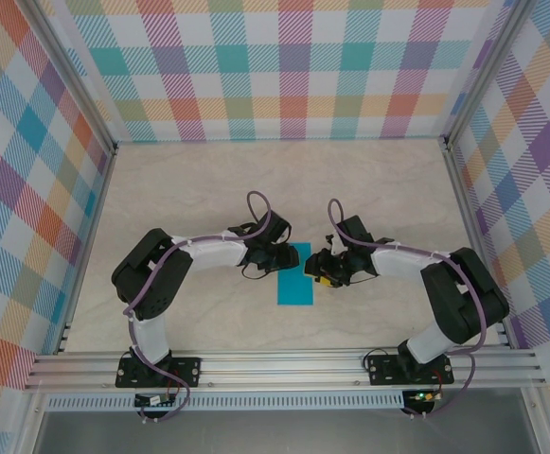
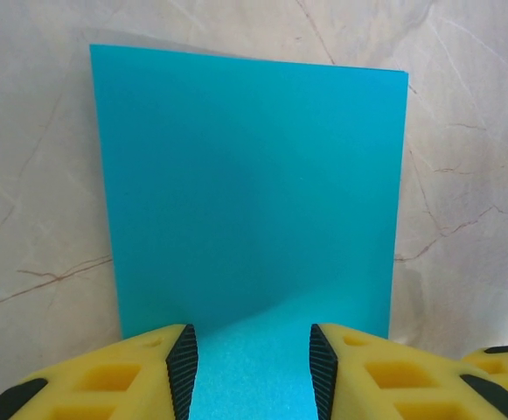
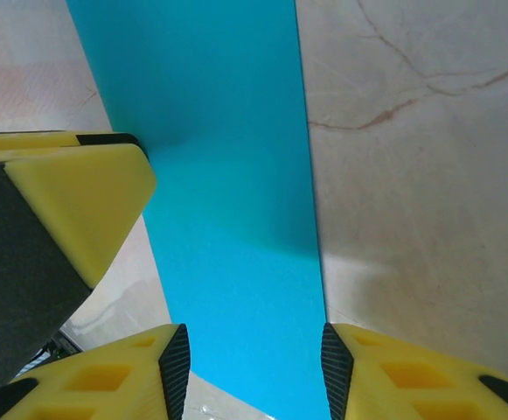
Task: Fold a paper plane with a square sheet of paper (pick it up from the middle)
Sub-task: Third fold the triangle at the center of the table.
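Flat on the pale stone table [image 1: 189,189], in the middle, between the two arms: the blue paper [image 1: 294,284]. From above, a long thin shape, long sides running from near to far.

At the far left part of the paper: the left gripper [image 1: 276,255], reaching in from the left. At the right edge of the paper, a little nearer: the right gripper [image 1: 325,274], reaching in from the right. Both close together, with the paper between and under them.

In the left wrist view: two yellow fingers [image 2: 105,381] with black pads [image 2: 182,372], spread apart, pinching nothing. Blue paper in the gap and well past it, wider than the gap on both sides. A dark shadow across the middle of the paper. Hard to tell whether the tips press on the paper or hang just above it.

In the right wrist view: yellow fingers [image 3: 105,381] spread apart too, pinching nothing. The paper as a long blue strip, from the gap up to the top of the view, with bare table on both sides. Off to one side, a big yellow and black finger [image 3: 70,201] of the left gripper, just beside the paper's edge.

Around the table: walls [image 1: 293,66] with bright checks.
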